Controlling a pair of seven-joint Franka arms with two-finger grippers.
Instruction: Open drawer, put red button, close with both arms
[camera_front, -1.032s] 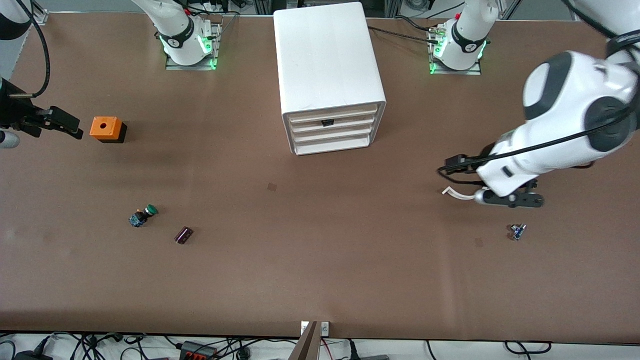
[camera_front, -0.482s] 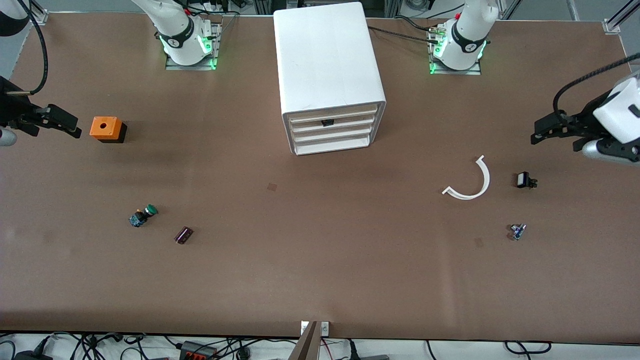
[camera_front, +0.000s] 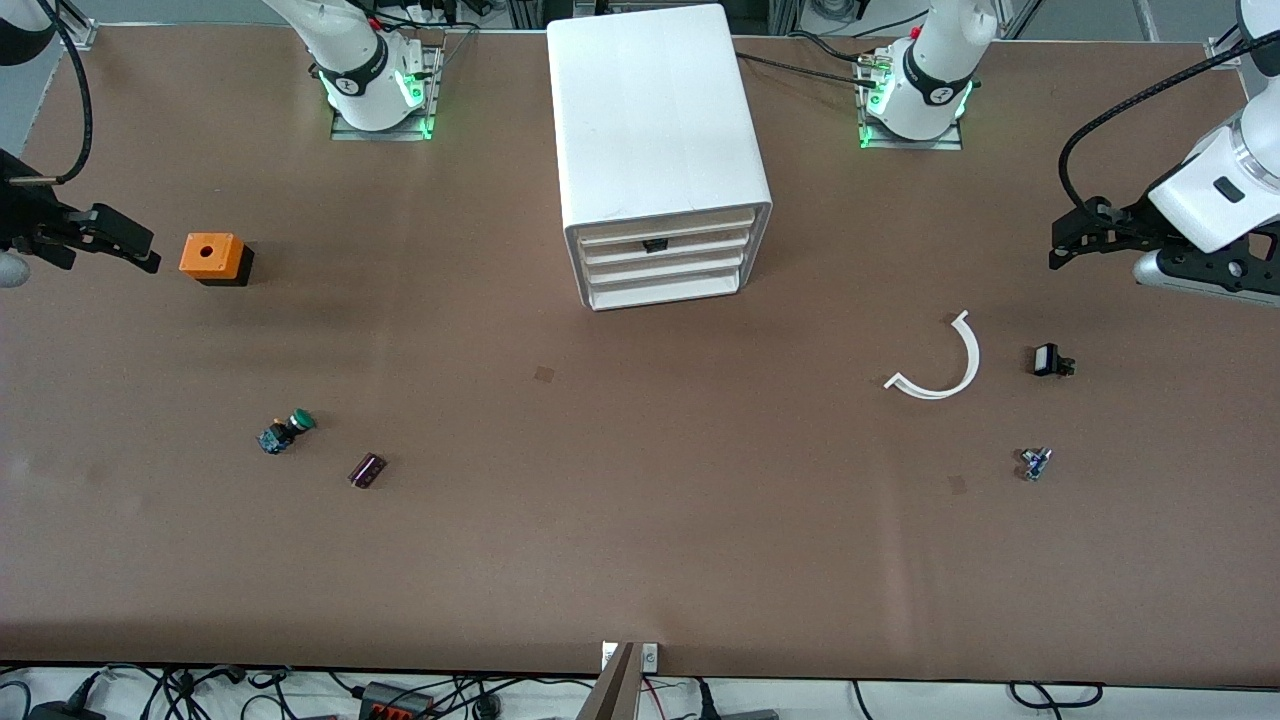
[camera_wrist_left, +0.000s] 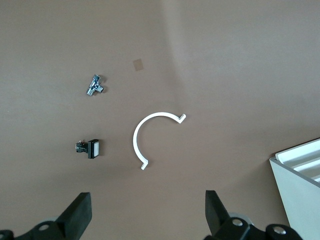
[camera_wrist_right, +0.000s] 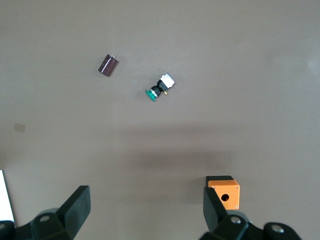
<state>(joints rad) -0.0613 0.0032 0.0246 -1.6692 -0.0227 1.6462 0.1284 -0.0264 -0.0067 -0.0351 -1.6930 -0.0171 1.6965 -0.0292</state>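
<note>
Waiting: we hold both arms raised at the table ends.
Left gripper (camera_front: 1070, 243): fingers apart, empty.
Right gripper (camera_front: 140, 254): fingers apart, empty.
Drawers (camera_front: 660, 258): all closed.
Red button: we cannot see it.

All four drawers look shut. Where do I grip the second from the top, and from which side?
Probably the drawer by its front's upper lip, near the middle, coming in level from in front of the cabinet: only that face is exposed and it slides out that way. The dark spot there may be a pull; I cannot tell.
</note>
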